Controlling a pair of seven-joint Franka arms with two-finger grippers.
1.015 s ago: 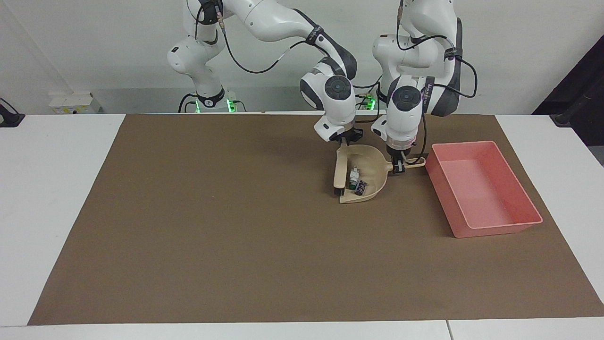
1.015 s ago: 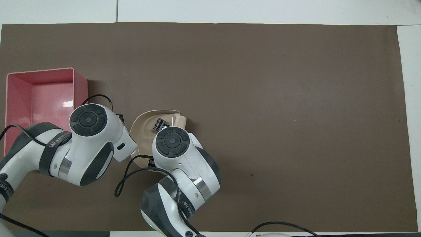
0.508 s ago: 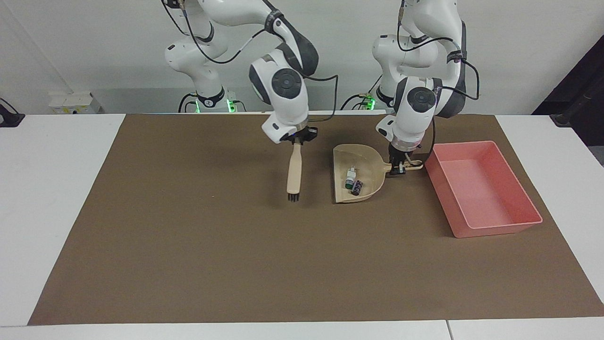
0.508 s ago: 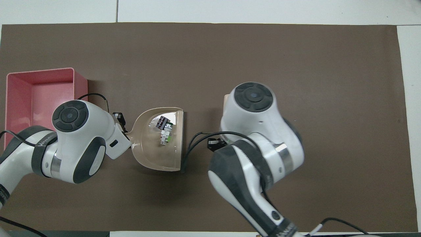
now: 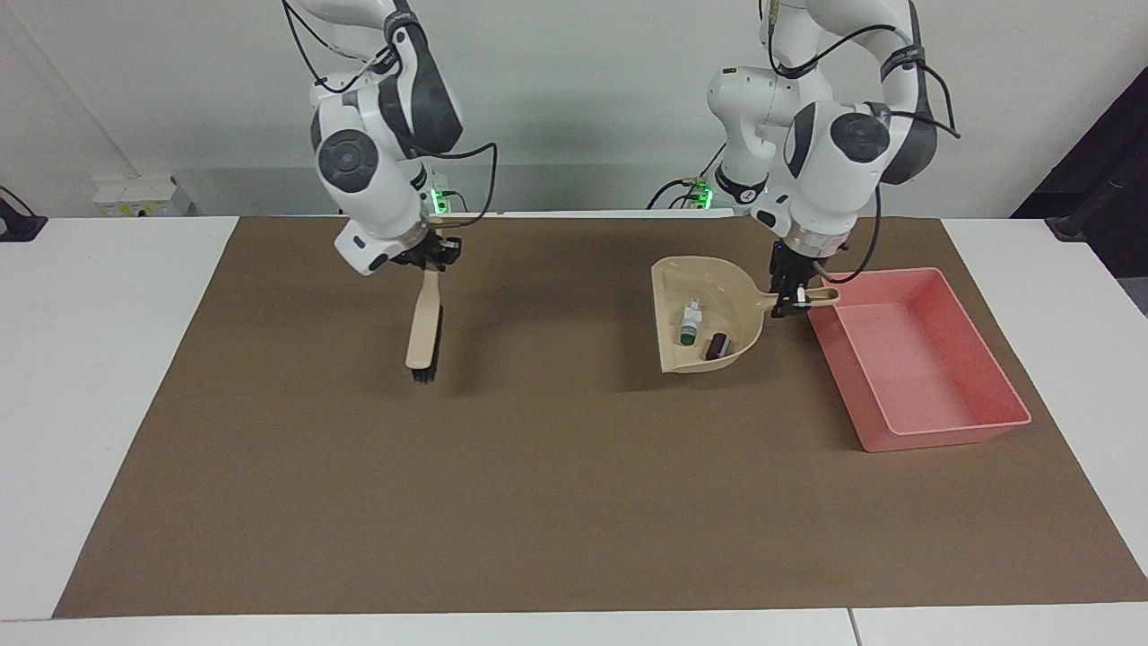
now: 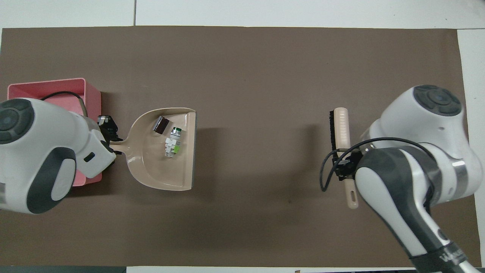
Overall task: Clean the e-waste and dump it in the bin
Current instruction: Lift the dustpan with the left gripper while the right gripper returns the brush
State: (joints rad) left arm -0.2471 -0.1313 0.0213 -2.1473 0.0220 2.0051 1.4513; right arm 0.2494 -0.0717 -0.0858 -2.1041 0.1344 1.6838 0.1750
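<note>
While clamped on the dustpan [image 5: 708, 314] handle, left gripper [image 5: 794, 301] beside bin [image 5: 924, 359], seemingly airborne; right gripper [image 5: 429, 260] gripping brush [image 5: 423, 327].

Facing camera is looking down from high across the table toward both arm bases; overhead camera is looking steeply down from above the robots' end. Both are covering the brown mat [image 5: 538, 467], half a turn apart

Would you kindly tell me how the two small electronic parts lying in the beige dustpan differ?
The white electronic part is longer than the dark blackish part and has a green end; the dark part is a plain short block. The dark part lies deeper in the beige plastic dustpan, the white part nearer its open edge. Both rest loose on the pan's floor.
</note>
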